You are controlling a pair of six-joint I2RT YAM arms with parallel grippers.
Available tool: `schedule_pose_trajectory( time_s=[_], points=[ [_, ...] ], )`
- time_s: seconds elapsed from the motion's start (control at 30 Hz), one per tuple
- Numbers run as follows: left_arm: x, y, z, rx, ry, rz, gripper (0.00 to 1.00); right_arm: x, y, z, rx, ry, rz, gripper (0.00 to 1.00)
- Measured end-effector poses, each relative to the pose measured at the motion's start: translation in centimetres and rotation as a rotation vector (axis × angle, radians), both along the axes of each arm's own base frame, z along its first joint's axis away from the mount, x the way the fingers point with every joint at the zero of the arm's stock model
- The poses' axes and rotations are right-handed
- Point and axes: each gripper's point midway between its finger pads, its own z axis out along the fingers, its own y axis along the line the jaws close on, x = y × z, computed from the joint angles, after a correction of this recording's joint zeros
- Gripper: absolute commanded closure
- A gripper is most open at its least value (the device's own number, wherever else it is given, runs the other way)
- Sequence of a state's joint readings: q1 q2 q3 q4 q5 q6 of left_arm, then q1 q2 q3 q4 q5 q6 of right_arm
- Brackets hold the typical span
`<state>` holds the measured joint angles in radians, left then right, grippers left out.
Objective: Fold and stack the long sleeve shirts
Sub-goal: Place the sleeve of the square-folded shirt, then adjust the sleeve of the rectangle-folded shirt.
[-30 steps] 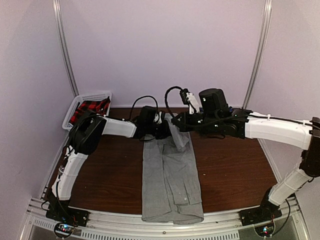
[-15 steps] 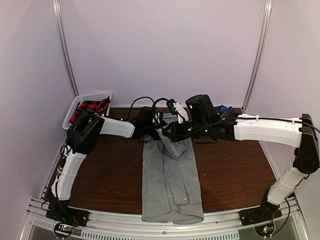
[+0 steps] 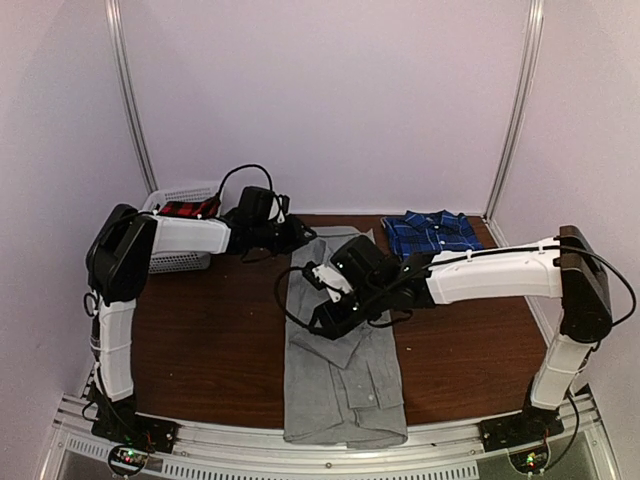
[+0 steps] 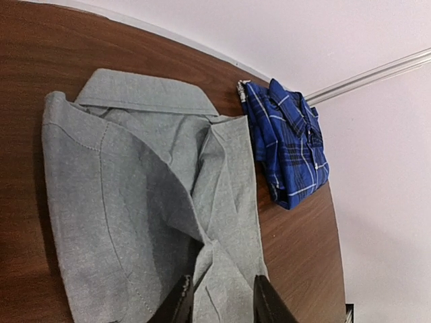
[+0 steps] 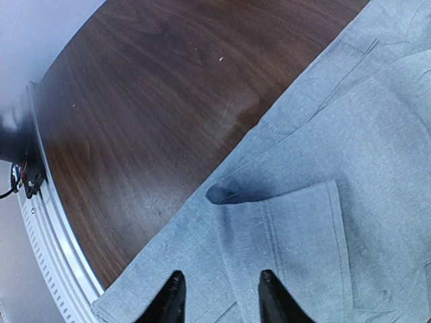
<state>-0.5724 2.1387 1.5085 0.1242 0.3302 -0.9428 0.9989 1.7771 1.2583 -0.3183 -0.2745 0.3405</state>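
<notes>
At centre frame, soft light-grey collared fabric shirt (image 3: 345, 380): judged limp, light; pinch folded edges. Left pincer (image 4: 222, 304) and right pincer (image 5: 219, 296) part-open, empty.

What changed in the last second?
Both grippers let go of the far end of the grey shirt. The left gripper drew back left toward the basket; the right gripper moved nearer, over the shirt's middle. Both are open. The shirt's near end and the basket stayed put.
</notes>
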Motion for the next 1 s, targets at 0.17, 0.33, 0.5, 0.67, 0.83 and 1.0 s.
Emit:
schedule_pose_trajectory(
  time_s=[0.17,0.33,0.5,0.67,0.83,1.0],
  points=[
    [-0.9,1.2,0.7,0.067,-0.027,-0.018,0.67,-0.8,-0.1,0.2,0.006,-0.003,0.006,0.50],
    [-3.3,2.3,0.3,0.126,-0.021,-0.075,0.67,-0.4,-3.7,-0.3,0.019,0.017,-0.070,0.50],
    [-7.4,3.6,-1.7,0.165,0.037,-0.153,0.67,-0.3,-6.6,-2.6,0.015,0.065,-0.143,0.50],
    [-12.5,3.4,-4.5,0.188,0.115,-0.259,0.66,-1.2,-6.7,-4.0,0.037,0.116,-0.148,0.49],
    [-17.6,2.4,-6.7,0.214,0.184,-0.363,0.66,-0.6,-5.8,-3.6,0.087,0.113,-0.159,0.49],
    [-19.4,2.3,-6.9,0.222,0.198,-0.394,0.66,-0.1,-5.6,-4.8,0.081,0.127,-0.179,0.49]
  ],
)
